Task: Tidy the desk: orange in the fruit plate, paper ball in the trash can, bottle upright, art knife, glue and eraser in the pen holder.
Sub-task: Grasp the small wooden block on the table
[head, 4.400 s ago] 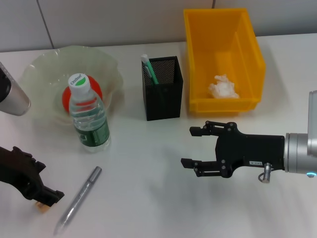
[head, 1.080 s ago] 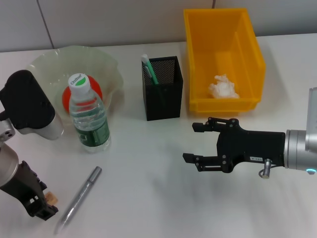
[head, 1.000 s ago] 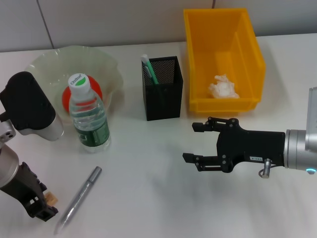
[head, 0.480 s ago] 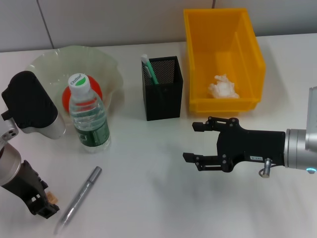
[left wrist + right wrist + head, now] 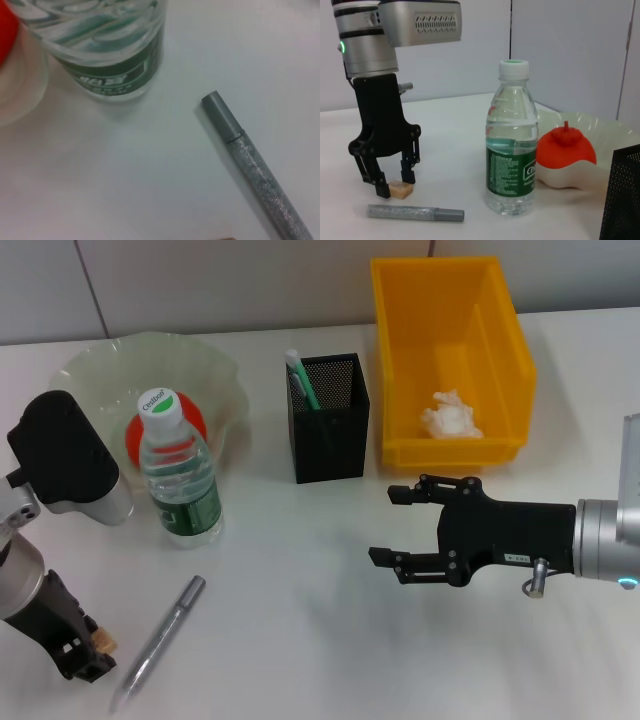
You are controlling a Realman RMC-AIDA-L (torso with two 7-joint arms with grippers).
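The tan eraser (image 5: 401, 190) lies on the table at the front left, and my left gripper (image 5: 395, 184) stands over it, closing, a finger on either side. In the head view the eraser (image 5: 103, 642) peeks out beside the left gripper (image 5: 85, 660). The silver art knife (image 5: 160, 640) lies just right of it. The bottle (image 5: 180, 475) stands upright by the fruit plate (image 5: 225, 375), which holds the orange (image 5: 190, 425). A green-and-white glue stick (image 5: 300, 378) is in the black pen holder (image 5: 330, 425). The paper ball (image 5: 450, 415) lies in the yellow bin (image 5: 400, 350). My right gripper (image 5: 398, 527) hovers open at mid-table.
The left wrist view shows the bottle's base (image 5: 110, 55) and the art knife (image 5: 255, 165) close together on the white table. The left arm's grey and black forearm (image 5: 65, 455) hangs in front of the fruit plate.
Since 4.4 s ago the left arm has turned, bringing its forearm in by the plate. In the last second it only shifted slightly. The eraser and right gripper stayed put.
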